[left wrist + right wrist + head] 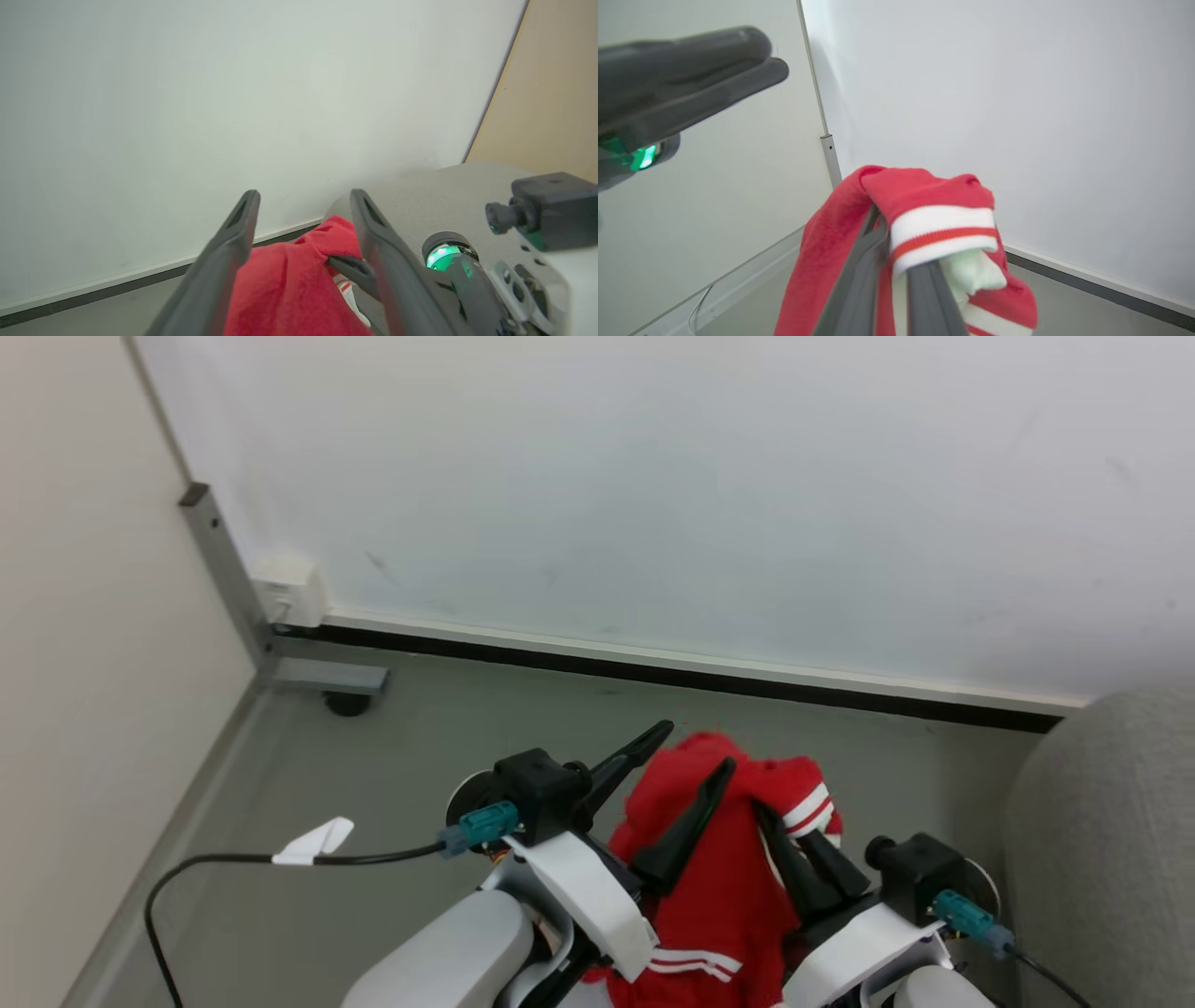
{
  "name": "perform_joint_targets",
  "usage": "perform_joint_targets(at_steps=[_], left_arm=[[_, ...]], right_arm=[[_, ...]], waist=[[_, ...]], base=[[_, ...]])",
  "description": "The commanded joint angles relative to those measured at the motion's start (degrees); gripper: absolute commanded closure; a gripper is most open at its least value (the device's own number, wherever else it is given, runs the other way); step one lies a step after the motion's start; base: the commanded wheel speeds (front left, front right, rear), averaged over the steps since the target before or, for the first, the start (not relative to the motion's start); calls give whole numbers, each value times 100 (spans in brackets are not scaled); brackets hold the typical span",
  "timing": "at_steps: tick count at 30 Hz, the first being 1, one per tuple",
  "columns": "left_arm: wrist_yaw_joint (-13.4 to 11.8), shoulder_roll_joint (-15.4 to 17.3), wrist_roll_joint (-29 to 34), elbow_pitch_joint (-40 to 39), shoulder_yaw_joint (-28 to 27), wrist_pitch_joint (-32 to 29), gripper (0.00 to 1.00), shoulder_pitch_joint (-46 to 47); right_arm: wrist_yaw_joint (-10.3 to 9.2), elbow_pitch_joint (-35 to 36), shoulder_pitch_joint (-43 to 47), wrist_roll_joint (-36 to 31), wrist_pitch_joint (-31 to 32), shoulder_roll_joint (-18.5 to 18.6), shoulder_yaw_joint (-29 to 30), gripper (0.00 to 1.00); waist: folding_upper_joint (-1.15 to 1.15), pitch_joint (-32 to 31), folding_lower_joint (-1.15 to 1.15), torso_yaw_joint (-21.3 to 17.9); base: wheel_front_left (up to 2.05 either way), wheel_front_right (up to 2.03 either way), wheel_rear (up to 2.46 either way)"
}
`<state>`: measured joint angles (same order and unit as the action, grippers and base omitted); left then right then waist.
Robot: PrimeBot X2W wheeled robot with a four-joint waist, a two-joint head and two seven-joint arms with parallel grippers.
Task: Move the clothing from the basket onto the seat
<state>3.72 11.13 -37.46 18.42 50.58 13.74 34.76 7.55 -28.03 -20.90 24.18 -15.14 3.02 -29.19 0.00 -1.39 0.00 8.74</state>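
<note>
The two pale forearms come up from the bottom edge of the head view, nearest to the camera. The left gripper (303,198) has its two long dark fingers (224,266) standing well apart. The soft bright-red garment (719,887), with white panels and red-and-white striped trim, lies between them. If it touches these fingers, I cannot tell for sure. The right gripper (896,254) has its fingers pressed together on a fold of the garment, close to a white cuff with one red stripe. The cloth hangs over the fingertips and down on both sides. So the garment is up in the air between the two grippers, held by the right one, above the grey floor (420,747). A thin black cable (383,856) with a white tag goes out from the left wrist over the floor. At the right side, the large light-grey fabric seat (1111,840) with a rounded corner stands near, and the garment is not on it. Behind, a dark skirting strip (653,667) runs under the white wall (700,476), and a grey metal post (224,569) stands in the left corner.
</note>
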Motion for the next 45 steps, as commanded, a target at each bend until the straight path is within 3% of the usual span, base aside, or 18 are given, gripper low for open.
perform_joint_targets(at_steps=[1,17,26,35,45], left_arm=[[-14,38,-2,-36,-17,35,0,-83],[22,293,189,-295,-154,141,0,-389],[78,319,379,-322,-232,137,0,-514],[137,280,559,-377,-365,139,0,-659],[230,259,656,-348,-412,140,0,-643]], right_arm=[[-12,46,81,-63,-1,37,73,100],[-12,1055,370,-488,-1,311,1143,100],[-12,1599,593,-664,-1,379,1443,100],[-12,1869,750,-767,-1,340,1633,100],[-12,1930,466,-816,-1,363,1828,100]], waist=[[0,63,0,-231],[0,297,0,-2005],[0,395,0,-2724],[0,464,0,-3028],[0,677,0,-2855]], base=[[0,0,0],[0,0,0],[0,0,0],[0,0,0],[0,0,0]])
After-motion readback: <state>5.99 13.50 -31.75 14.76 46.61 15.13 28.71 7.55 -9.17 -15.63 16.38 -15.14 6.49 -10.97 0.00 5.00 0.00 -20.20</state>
